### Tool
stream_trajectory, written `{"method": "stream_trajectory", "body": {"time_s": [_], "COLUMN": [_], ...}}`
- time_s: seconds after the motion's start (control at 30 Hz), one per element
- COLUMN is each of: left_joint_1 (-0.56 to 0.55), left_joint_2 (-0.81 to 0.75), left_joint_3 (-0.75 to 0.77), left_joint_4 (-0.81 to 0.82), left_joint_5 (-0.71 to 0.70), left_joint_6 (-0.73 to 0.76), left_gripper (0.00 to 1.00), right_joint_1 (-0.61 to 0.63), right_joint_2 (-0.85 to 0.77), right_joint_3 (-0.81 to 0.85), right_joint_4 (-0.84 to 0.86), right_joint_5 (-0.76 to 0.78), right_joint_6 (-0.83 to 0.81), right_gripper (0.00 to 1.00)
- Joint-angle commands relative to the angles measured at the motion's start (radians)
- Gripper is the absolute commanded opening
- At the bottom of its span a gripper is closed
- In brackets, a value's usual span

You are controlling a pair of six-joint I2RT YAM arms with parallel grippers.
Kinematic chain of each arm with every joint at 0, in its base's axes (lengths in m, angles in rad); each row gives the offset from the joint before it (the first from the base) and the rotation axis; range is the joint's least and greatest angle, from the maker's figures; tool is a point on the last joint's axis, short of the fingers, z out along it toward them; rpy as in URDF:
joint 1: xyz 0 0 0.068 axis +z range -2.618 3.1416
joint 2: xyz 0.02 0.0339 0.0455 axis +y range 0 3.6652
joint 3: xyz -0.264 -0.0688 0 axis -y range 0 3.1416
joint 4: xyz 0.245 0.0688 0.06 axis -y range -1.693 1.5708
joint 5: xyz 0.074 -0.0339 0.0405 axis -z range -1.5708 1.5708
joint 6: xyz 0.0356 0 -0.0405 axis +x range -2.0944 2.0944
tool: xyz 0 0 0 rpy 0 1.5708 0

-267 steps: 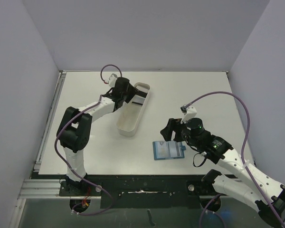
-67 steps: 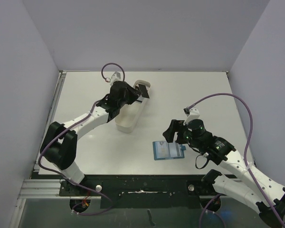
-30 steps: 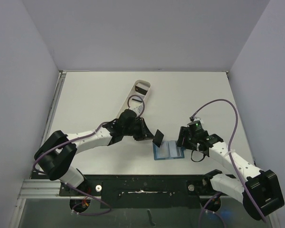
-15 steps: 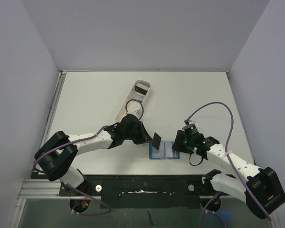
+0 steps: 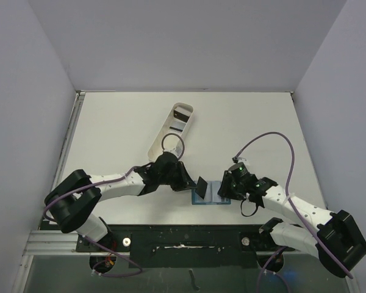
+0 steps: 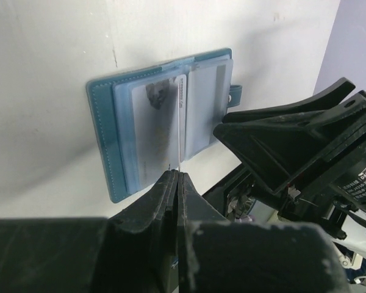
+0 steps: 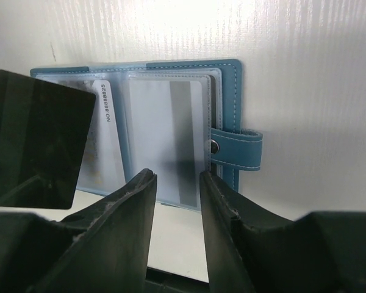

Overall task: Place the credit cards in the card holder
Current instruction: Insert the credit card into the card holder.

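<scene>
We log: left jaws clamped on a dark card [image 7: 39,137], held on edge over the left half of the open card holder [image 6: 104,140]. The holder lies flat on the surface [image 5: 110,122], near its front edge. Right jaws stand apart over the holder's right page; we see nothing gripped between them.

Open teal card holder [image 7: 229,104] lies flat, 1 dark card [image 7: 39,140] upright above it.
</scene>
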Motion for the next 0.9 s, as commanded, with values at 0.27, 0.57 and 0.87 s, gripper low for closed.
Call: {"method": "stream_trajectory", "body": {"time_s": [0.27,0.57,0.87], "left_joint_1": [-0.073,-0.079,-0.087], "left_joint_2": [0.051,0.095,0.094], "left_joint_3": [0.041,0.043,0.061], "left_joint_4": [0.11,0.136,0.073], "left_joint_5": [-0.023,-0.046,-0.101], "left_joint_6": [-0.036,-0.035,-0.014], "left_gripper": [0.0,0.0,0.0], "right_joint_1": [0.008,0.009,0.011], "right_joint_2": [-0.055,-0.05,-0.058], "right_joint_3": [0.038,-0.024,-0.06], "right_joint_4": [-0.049,0.016,0.017], "right_joint_5": [0.15,0.107,0.107], "right_joint_6": [-0.046,-0.025,0.018], "right_gripper": [0.38,0.34,0.32]}}
